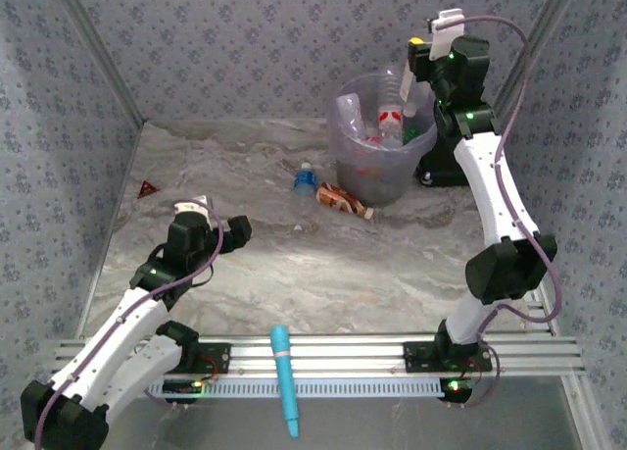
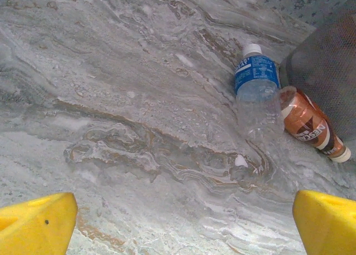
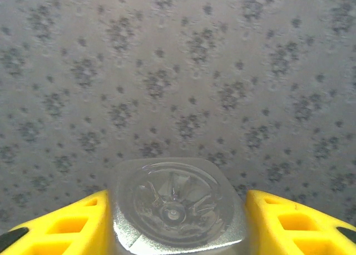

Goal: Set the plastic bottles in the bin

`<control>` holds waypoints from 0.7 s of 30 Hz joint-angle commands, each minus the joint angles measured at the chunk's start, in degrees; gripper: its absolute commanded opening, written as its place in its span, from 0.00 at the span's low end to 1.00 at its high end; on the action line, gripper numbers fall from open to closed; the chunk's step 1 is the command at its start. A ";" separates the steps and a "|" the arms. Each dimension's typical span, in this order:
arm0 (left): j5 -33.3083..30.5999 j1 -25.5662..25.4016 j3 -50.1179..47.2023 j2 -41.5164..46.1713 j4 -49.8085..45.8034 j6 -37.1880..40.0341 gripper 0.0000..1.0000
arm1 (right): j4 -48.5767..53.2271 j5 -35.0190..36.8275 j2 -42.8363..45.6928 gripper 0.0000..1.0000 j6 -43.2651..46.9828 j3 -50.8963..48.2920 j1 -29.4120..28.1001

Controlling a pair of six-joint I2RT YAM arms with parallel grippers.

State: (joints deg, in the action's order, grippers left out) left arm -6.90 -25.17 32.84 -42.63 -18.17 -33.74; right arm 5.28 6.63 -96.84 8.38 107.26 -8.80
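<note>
Clear moulded bottle point(image 3: 175, 202) snug between yellow pads point(image 3: 78, 224) of the right claw point(image 3: 177, 213); left claw point(image 2: 183, 221) agape, empty, above veined marble point(image 2: 139, 99).

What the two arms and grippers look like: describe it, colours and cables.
The left arm and right arm have white link shells, black joint housings and small green lights, with a thin purplish cable looped along each. The left gripper and right gripper carry bright yellow plastic fingers.
</note>
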 commanded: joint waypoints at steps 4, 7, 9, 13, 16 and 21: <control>0.22 0.32 -0.69 -0.25 0.42 -0.35 0.99 | -0.60 3.41 -1.33 0.34 0.81 -1.42 1.07; 0.15 0.38 -0.58 -0.28 0.42 -0.37 0.99 | 0.35 2.65 -2.20 0.33 0.01 -2.98 0.98; 0.08 0.39 -0.42 -0.21 0.25 -0.21 0.99 | 0.76 2.43 -2.77 0.33 -0.67 -4.14 0.98; 0.04 0.44 -0.06 -0.23 0.09 -0.08 0.99 | 2.69 1.75 -3.68 0.32 -2.70 -6.27 0.67; 0.11 0.49 -0.03 -0.46 0.38 -0.19 0.99 | 3.74 1.90 -4.24 0.32 -4.32 -8.28 0.41; 0.19 0.47 -0.04 -0.65 0.75 -0.18 0.99 | 3.73 2.08 -4.20 0.31 -6.42 -12.62 -0.33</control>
State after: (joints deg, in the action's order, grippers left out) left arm -6.87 -25.12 32.29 -43.00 -18.22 -33.74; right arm 4.03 9.96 -99.81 5.96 98.06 -7.99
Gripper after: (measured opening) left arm 0.989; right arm 0.528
